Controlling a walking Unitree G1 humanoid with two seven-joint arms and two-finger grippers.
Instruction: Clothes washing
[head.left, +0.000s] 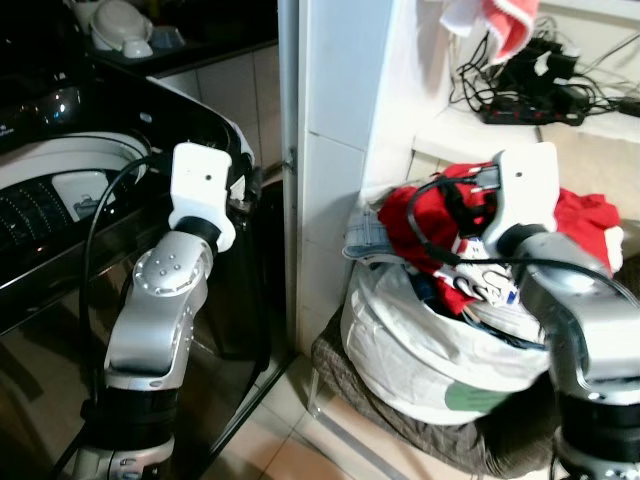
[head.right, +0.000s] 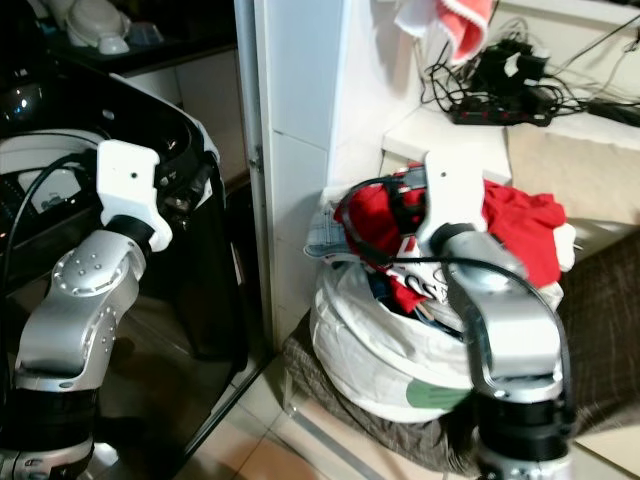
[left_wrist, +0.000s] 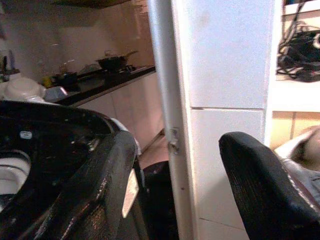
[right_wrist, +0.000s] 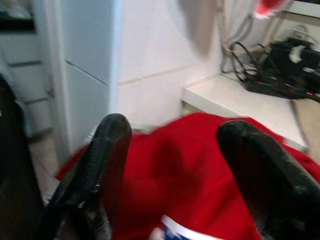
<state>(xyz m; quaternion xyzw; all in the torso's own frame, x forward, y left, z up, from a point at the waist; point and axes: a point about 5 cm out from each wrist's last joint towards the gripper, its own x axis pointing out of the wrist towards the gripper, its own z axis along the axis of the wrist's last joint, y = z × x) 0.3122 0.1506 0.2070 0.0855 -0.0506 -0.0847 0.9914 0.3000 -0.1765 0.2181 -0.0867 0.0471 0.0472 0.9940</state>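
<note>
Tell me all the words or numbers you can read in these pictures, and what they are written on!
No word or number reads clearly here.
Washing machine: marks on its panel, too small and dark to read.
Sticker on the machine, behind left gripper's finger: blurred, unreadable.
White laundry bag: a green patch, no letters to make out.
Red garment before the right gripper: a white and blue band, no readable text.

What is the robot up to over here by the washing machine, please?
It is starting on laundry. The right end effector hovers open over a red garment atop the heaped white laundry bag, gripping nothing yet. The left end effector, also open and empty, is raised beside the open black washing machine and a white tiled pillar.
</note>
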